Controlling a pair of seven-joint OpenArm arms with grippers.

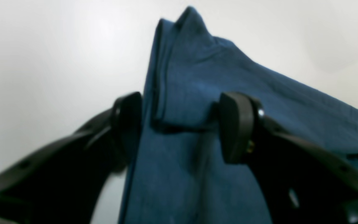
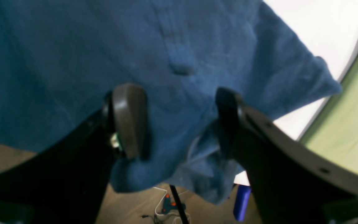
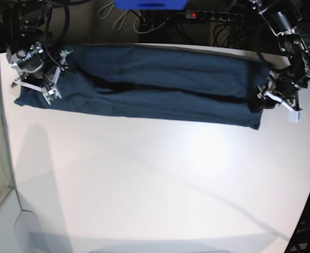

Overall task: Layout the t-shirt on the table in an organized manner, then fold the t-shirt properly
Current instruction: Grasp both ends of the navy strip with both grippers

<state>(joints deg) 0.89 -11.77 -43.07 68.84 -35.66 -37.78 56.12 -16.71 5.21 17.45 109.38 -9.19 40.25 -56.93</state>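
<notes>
We find no label or writing to read on the t-shirt (image 3: 144, 87), stretched long along the table's (image 3: 155, 179) far edge. Our left gripper (image 1: 179, 124) stands open, a folded cloth end between its fingers; our right gripper (image 2: 179, 121) stands spread, cloth bunched between and beyond its fingers, though we cannot tell if it grips. Past them we see cables (image 2: 166, 205) on the floor.

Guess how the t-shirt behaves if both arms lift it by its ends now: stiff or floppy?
Likely floppy: the t-shirt lies as a long creased band on the table, so the middle would probably sag. It looks light, thin cloth, folded between the left gripper fingers. An edge already droops past the table by the right gripper, so it may slide.
</notes>
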